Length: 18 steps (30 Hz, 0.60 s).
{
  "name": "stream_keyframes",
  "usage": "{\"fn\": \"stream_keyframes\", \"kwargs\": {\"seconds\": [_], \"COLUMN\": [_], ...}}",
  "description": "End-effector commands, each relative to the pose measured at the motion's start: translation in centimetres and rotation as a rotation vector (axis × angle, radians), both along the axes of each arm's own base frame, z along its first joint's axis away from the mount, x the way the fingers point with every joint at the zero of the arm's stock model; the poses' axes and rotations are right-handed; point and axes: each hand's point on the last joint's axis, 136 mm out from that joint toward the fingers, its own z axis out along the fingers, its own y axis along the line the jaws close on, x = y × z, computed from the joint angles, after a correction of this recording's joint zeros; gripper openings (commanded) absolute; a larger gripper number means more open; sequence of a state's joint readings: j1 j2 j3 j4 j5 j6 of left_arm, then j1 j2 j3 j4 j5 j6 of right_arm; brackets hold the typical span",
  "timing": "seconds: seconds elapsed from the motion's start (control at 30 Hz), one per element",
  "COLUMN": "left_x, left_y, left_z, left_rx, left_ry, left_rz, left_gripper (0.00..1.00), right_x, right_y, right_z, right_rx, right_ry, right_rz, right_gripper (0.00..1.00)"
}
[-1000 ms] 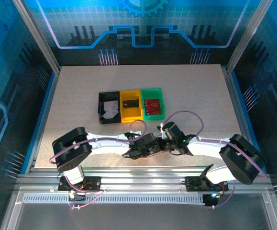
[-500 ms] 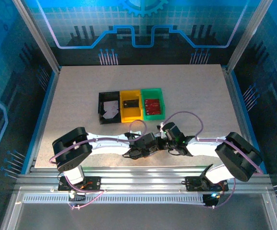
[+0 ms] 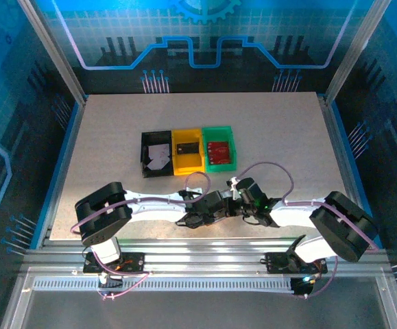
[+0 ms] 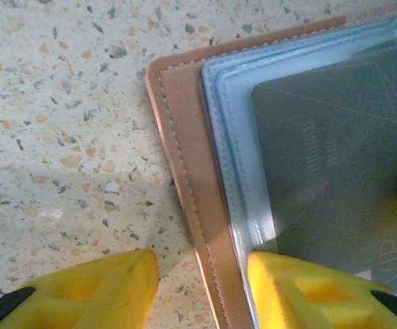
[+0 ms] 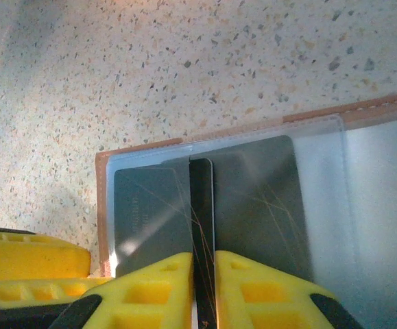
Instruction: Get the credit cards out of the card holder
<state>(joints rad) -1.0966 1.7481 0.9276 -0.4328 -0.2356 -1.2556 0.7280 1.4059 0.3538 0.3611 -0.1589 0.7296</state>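
Right jaws now closing on dark card (image 5: 201, 205), card holder (image 5: 101, 199) unmoved

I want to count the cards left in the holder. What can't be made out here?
Top view: arms cover the holder; tray cards too small to read.
Left wrist: grey card has blurred print, right side cut off by frame.
Right wrist: dark card not yet pinched, only a strip of its face seen; fingers hide its lower end.

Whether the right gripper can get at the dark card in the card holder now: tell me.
Probably yes: the right gripper has a finger on each side of the dark card, which lies flat in the open card holder; nothing blocks it.
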Motion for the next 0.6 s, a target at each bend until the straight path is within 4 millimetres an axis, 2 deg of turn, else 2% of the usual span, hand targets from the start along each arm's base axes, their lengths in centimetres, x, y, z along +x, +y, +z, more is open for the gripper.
{"fn": "stream_keyframes", "kwargs": {"seconds": [0.0,0.57], "left_x": [-4.4,-4.2], "left_y": [-2.5,-2.3], "left_z": [-9.0,-8.8], "left_rx": [-0.108,-0.102], "left_ry": [0.204,0.201], "left_rz": [-0.067,-0.065], "left_gripper": [0.44,0.44], "right_x": [-4.7,-5.7], "right_y": [0.9,1.4], "right_z": [-1.0,0.8], "right_rx": [0.046,0.128], "right_ry": [0.138,0.11], "right_rz": [0.157,0.215], "right_gripper": [0.14,0.07]}}
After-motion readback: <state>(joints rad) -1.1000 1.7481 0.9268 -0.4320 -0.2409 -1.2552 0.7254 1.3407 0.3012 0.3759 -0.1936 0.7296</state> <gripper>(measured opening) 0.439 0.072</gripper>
